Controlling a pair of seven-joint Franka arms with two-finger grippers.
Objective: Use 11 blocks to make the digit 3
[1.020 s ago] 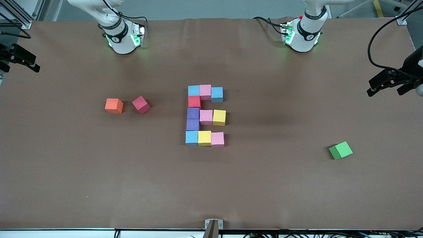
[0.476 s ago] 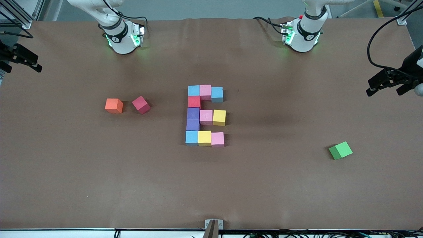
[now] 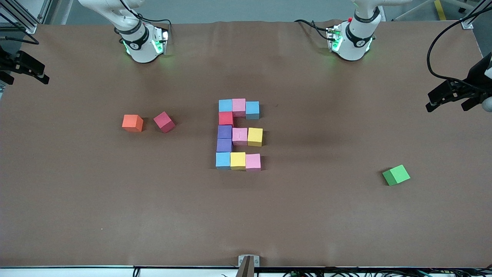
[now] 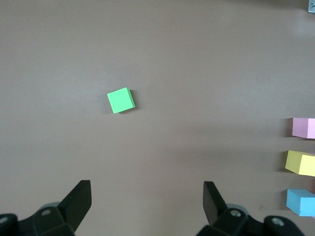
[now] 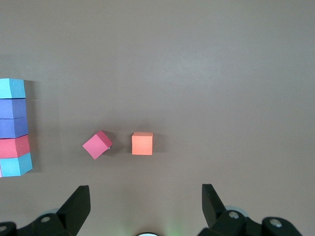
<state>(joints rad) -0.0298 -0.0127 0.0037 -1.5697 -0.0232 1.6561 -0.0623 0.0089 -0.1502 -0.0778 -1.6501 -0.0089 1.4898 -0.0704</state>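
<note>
Eleven blocks lie together mid-table as the digit 3 (image 3: 225,138). Its straight column, on the side toward the right arm's end, runs light blue (image 3: 225,105), red (image 3: 226,118), two purple, light blue (image 3: 223,160). Three short bars of pink, yellow and light blue blocks branch off toward the left arm's end. My left gripper (image 3: 447,103) hangs open and empty over its end of the table, and its fingers (image 4: 81,196) frame bare table in the left wrist view. My right gripper (image 3: 27,71) hangs open and empty over its own end; the right wrist view shows the column (image 5: 15,128) at its edge.
An orange cube (image 3: 132,123) and a crimson cube (image 3: 164,121) sit side by side toward the right arm's end, also seen as orange cube (image 5: 142,143) and crimson cube (image 5: 97,144). A green cube (image 3: 396,175) lies alone toward the left arm's end, the green cube (image 4: 121,100) apart from the figure.
Both grippers have only drifted a little at the table's ends. No cube has moved.
</note>
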